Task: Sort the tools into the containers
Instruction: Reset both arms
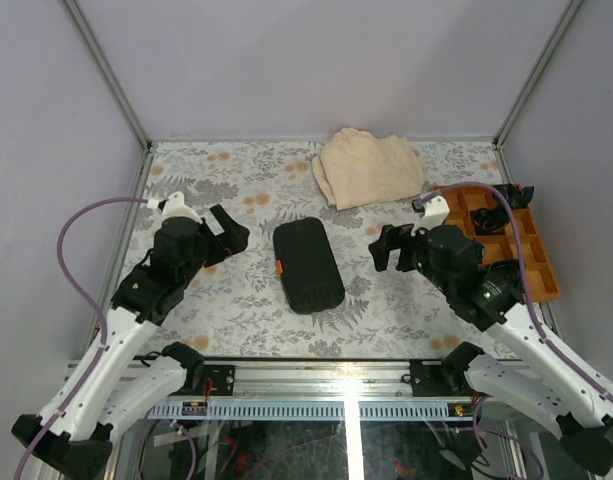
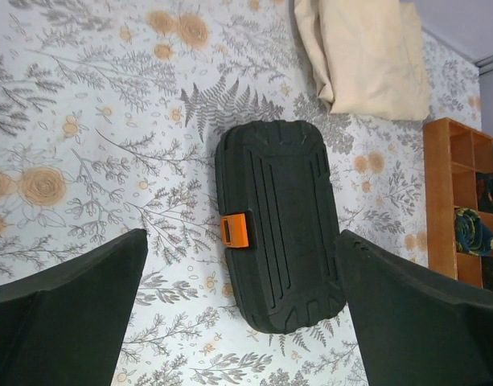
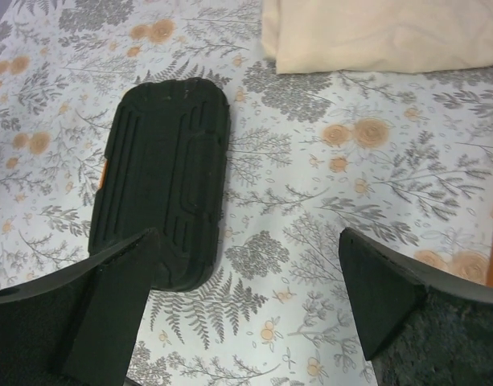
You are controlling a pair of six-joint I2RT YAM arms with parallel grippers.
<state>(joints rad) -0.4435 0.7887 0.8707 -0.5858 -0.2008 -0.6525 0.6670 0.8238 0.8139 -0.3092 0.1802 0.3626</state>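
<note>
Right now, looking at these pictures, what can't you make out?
1. Inside the black case: it is shut in every view, so whatever it holds is hidden.
2. Orange tray: the right arm covers part of it in the top view, and the left wrist view cuts it off at the edge. Its dark contents are too small to name.
3. Under the beige cloth: its folds hide anything beneath.
</note>
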